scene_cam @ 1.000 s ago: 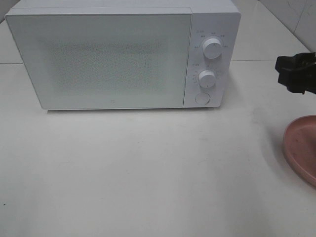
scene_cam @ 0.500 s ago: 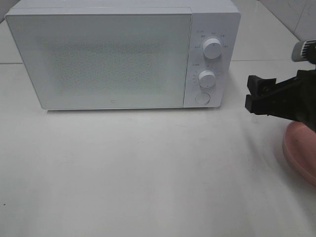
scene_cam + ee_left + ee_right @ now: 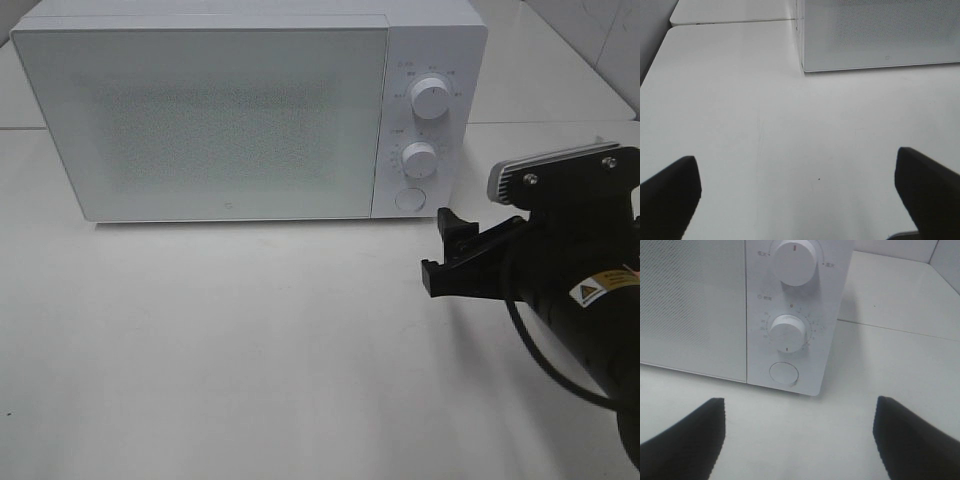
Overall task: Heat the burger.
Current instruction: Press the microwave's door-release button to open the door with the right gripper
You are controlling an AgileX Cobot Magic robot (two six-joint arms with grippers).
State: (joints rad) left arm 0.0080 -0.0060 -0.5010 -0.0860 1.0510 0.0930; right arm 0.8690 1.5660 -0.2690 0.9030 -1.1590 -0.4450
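Observation:
The burger is out of view in every view. A white microwave (image 3: 230, 120) stands at the back of the table with its door shut. My right gripper (image 3: 440, 248) hangs low in front of the microwave's control panel (image 3: 425, 130), a short way off it, open with nothing between its fingers. In the right wrist view the right gripper (image 3: 799, 407) faces the round button (image 3: 784, 373) and the lower knob (image 3: 787, 331). My left gripper (image 3: 796, 160) shows only in the left wrist view, open and empty over bare table, with the microwave's corner (image 3: 880, 35) ahead.
The panel carries an upper knob (image 3: 430, 98), a lower knob (image 3: 419, 159) and a round button (image 3: 409, 199). The white table (image 3: 250, 350) spreads in front of the microwave. The black right arm (image 3: 580, 290) fills the right side. A tiled wall (image 3: 600, 30) is at the back right.
The right arm has swung in from the right edge toward the microwave's panel and dropped lower, and it now covers the pink plate. The microwave has not changed.

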